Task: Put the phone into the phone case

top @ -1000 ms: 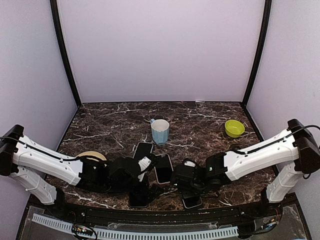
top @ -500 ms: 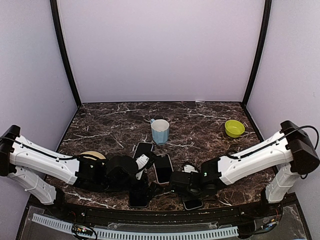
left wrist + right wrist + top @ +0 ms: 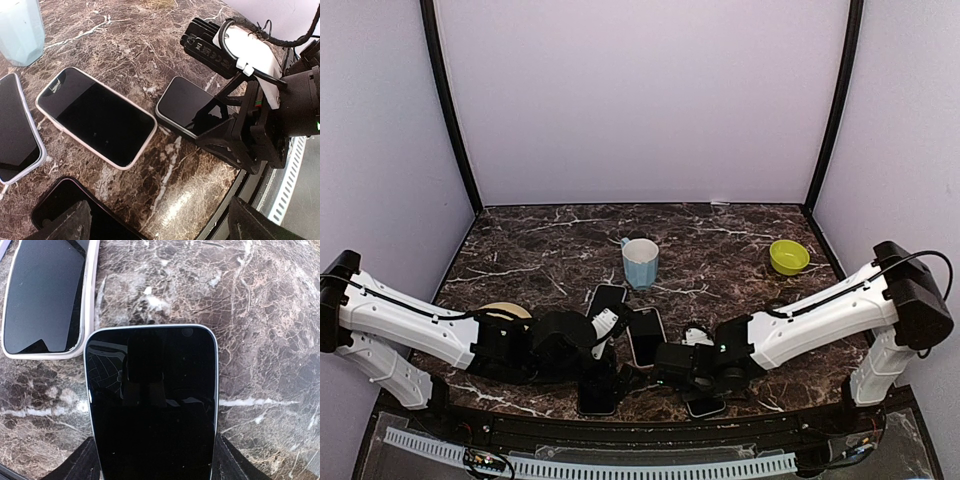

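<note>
On the brown, white-veined marble table (image 3: 740,240), closest to the arms' bases, a plain flat black phone (image 3: 598,398) lies near the front edge. The left gripper (image 3: 160,226) hangs over it with its matte black fingers spread wide and holding nothing. Just to the right, the right gripper (image 3: 153,450) is set low over the phone to be cased, a glossy black-glass phone with rounded corners and a thin silvery-white rim (image 3: 152,400), which lies flat, screen up. One black finger stands at each long edge of its near end. Whether they pinch it or only flank it cannot be told. Just beyond that phone's far corner, practically touching it, lies a dark shiny rectangle in a thick, soft-looking off-white bumper case (image 3: 95,115). Whether it already holds a handset is unclear. Beside it lies another dark slab with a thin translucent pale rim (image 3: 15,135). A tan ring-shaped tape roll (image 3: 505,311) sits at the left, partly behind the left arm. Further back stands an upright, smooth pale-blue cup (image 3: 640,263), and at the far right a small round lime-green bowl (image 3: 788,257).
</note>
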Robot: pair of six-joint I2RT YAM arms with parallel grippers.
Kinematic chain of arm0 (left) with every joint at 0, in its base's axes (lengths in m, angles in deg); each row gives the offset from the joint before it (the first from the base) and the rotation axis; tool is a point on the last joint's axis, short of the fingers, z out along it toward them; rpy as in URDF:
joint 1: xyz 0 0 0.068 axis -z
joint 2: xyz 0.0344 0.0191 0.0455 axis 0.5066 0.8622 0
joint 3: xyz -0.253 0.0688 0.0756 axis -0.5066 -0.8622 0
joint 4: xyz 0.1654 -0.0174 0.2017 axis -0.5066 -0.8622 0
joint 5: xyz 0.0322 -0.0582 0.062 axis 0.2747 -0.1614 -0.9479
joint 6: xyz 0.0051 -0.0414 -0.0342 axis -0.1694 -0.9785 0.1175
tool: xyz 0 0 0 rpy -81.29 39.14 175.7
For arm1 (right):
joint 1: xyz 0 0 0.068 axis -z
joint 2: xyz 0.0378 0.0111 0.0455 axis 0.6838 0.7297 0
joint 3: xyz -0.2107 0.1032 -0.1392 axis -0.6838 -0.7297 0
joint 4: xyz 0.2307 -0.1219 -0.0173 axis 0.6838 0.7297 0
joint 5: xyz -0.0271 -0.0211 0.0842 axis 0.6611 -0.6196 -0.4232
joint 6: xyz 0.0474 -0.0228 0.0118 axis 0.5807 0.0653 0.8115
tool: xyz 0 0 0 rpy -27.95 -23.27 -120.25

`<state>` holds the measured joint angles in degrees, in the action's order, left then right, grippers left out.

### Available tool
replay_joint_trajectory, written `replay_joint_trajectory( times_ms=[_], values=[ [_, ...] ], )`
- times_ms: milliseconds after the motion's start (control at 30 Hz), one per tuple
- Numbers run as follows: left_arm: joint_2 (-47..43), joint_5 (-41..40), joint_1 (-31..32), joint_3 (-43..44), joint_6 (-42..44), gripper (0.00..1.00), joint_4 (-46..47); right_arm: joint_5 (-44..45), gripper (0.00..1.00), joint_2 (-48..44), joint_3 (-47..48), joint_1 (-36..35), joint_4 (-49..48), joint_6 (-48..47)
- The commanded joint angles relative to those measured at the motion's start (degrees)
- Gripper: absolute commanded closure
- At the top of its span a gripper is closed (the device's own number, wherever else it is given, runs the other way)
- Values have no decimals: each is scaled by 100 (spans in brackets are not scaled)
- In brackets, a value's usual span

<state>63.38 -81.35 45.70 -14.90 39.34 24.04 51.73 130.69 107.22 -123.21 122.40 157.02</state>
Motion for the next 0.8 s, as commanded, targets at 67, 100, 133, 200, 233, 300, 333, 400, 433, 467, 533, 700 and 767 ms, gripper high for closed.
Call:
replay_joint_trajectory(
  times_ms=[67,100,133,200,233,300,333,400,433,467,533,700,767],
  values=[
    [-146,-20,32,-42,77,2,-17,261,2,4,273,115,432,-198],
    [-149,-11,28,-48,77,2,-15,255,2,-54,328,119,482,-261],
    [-153,-6,31,-57,76,2,-13,240,2,-113,388,123,529,-345],
    [-157,16,30,-69,72,2,-17,113,2,-254,449,111,568,-514],
    [-158,25,31,-70,74,2,-19,0,2,-337,440,88,542,-599],
    [-156,50,33,-71,76,2,-29,-190,5,-507,379,-7,574,-646],
    [-163,73,33,-72,80,2,-30,-254,11,-578,358,-87,616,-646],
    [-173,78,33,-90,91,2,-26,-370,28,-670,342,-273,699,-646],
    [-177,78,33,-100,97,2,-22,-406,36,-690,365,-391,712,-628],
    [-173,65,33,-104,108,2,-26,-432,44,-681,386,-508,718,-587],
    [-175,68,33,-106,118,2,-36,-520,52,-640,379,-715,631,-545],
    [-181,64,28,-97,101,2,-76,-730,64,-210,325,-964,433,-486],
    [-201,50,32,-117,95,2,-57,-677,71,-33,296,-958,461,-489]
  ],
)
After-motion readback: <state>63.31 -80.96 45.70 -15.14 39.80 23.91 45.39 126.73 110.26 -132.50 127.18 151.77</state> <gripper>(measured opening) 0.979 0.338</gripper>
